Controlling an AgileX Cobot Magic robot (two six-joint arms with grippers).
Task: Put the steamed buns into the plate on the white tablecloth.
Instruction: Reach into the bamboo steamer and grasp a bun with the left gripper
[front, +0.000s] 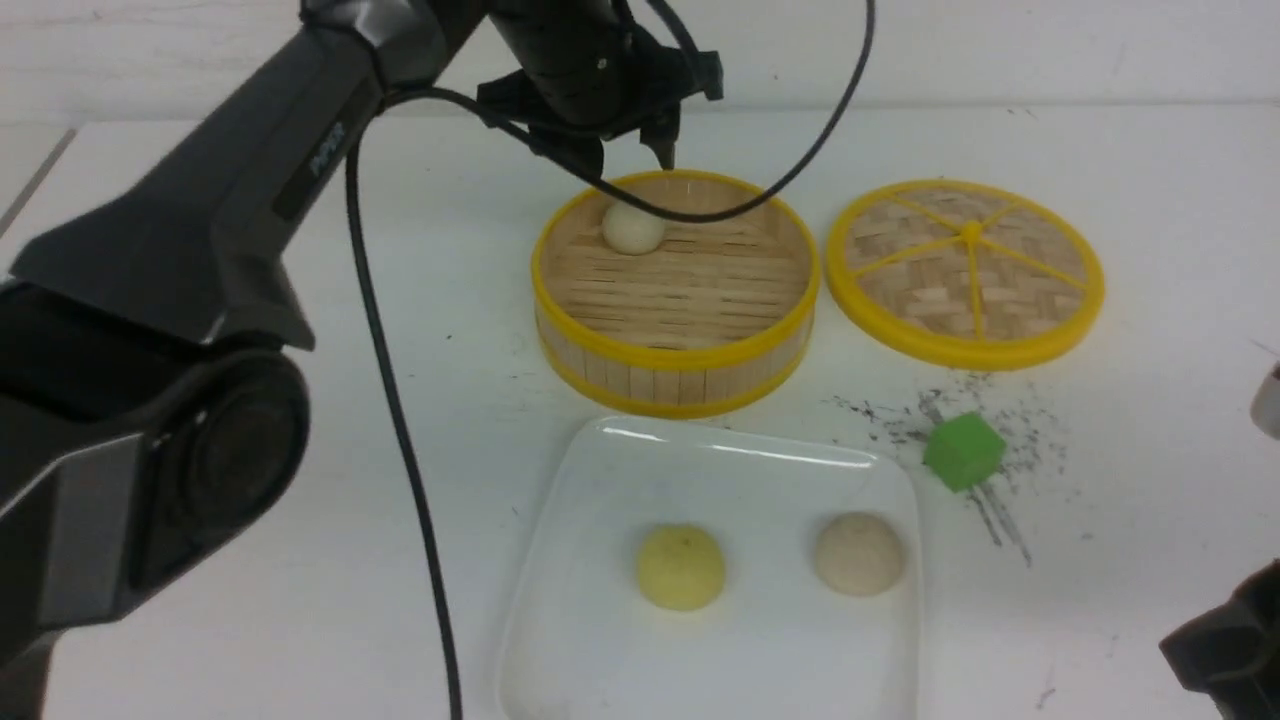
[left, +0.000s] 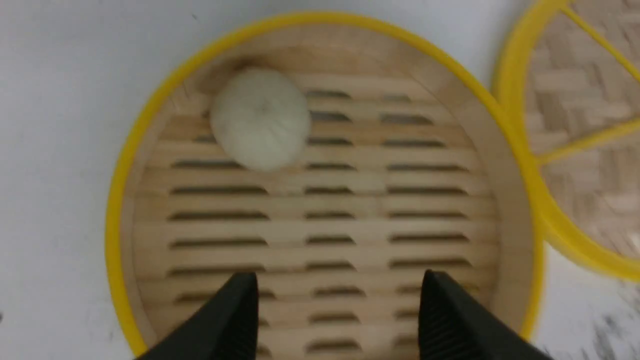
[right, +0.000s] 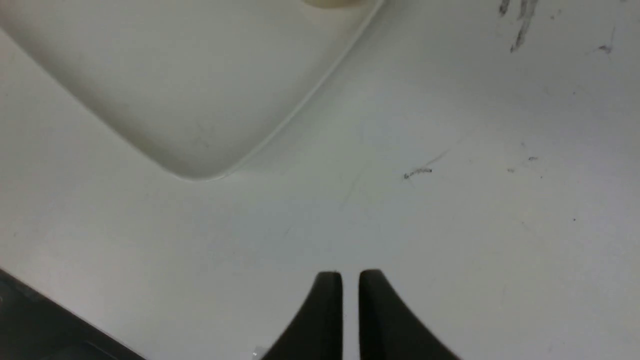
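Note:
One off-white steamed bun (front: 633, 226) (left: 260, 120) lies inside the round bamboo steamer (front: 680, 355) (left: 117, 210), near its far wall. My left gripper (front: 632, 160) (left: 340, 280) hovers above the steamer, open, with nothing between its black fingers; the bun sits ahead of the tips, apart from them. The white square plate (front: 740, 470) (right: 175, 90) rests on the white tablecloth (front: 1150, 480) and holds a pale yellow bun (front: 680, 567) and a cream bun (front: 859, 553). My right gripper (right: 350, 280) hangs over bare cloth beside the plate's corner, its tips nearly touching and holding nothing.
The woven steamer lid (front: 965, 270) (left: 585, 125) lies flat to the right of the steamer. A green cube (front: 963, 451) sits among dark scuff marks right of the plate. The left arm's cable (front: 400, 420) hangs down past the plate's left side.

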